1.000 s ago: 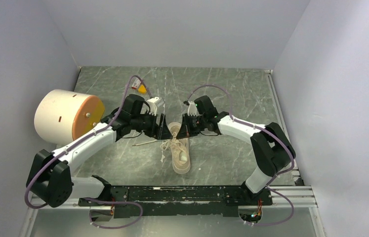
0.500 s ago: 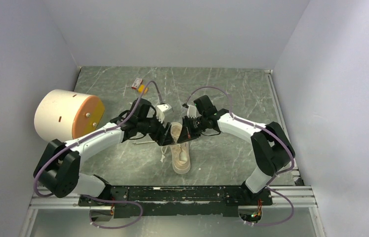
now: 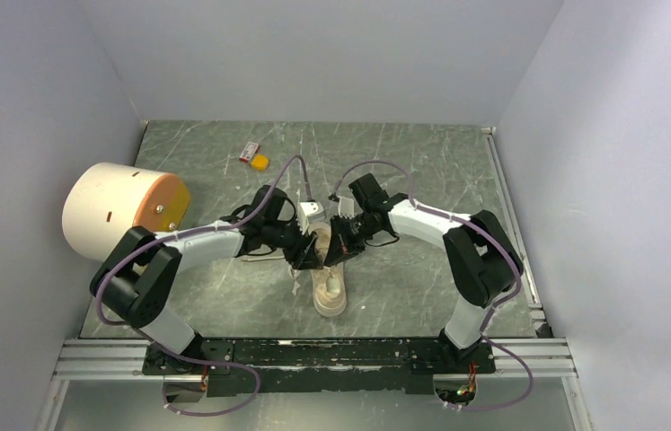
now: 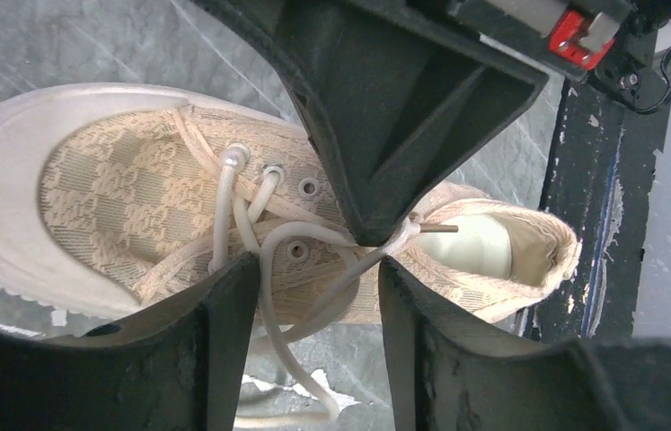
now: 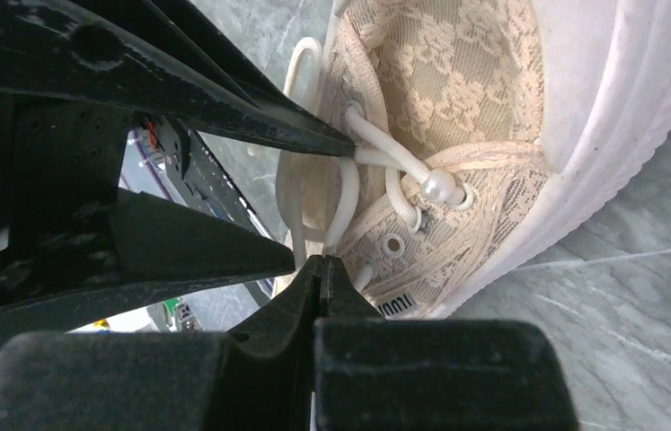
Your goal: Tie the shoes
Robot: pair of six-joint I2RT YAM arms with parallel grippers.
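The cream sneaker (image 3: pixel 331 289) lies mid-table, its heel toward the arms. It also shows in the left wrist view (image 4: pixel 116 189) and the right wrist view (image 5: pixel 457 63). My left gripper (image 3: pixel 307 254) hangs over the eyelets; it is open (image 4: pixel 318 263), with a loose white lace (image 4: pixel 269 296) running between its fingers. My right gripper (image 3: pixel 335 248) meets it from the other side. It is shut (image 5: pixel 321 262) on a white lace (image 5: pixel 345 193) at the eyelets. Its closed tip shows in the left wrist view (image 4: pixel 375 235), pinching that lace.
A large cream-and-orange cylinder (image 3: pixel 125 211) lies on its side at the left. A small orange and red item (image 3: pixel 255 159) sits at the back. Grey walls close in three sides. A metal rail (image 3: pixel 313 355) runs along the near edge.
My left gripper has turned and come down lower over the laces, close to the right gripper. The right gripper has shifted slightly toward the near edge.
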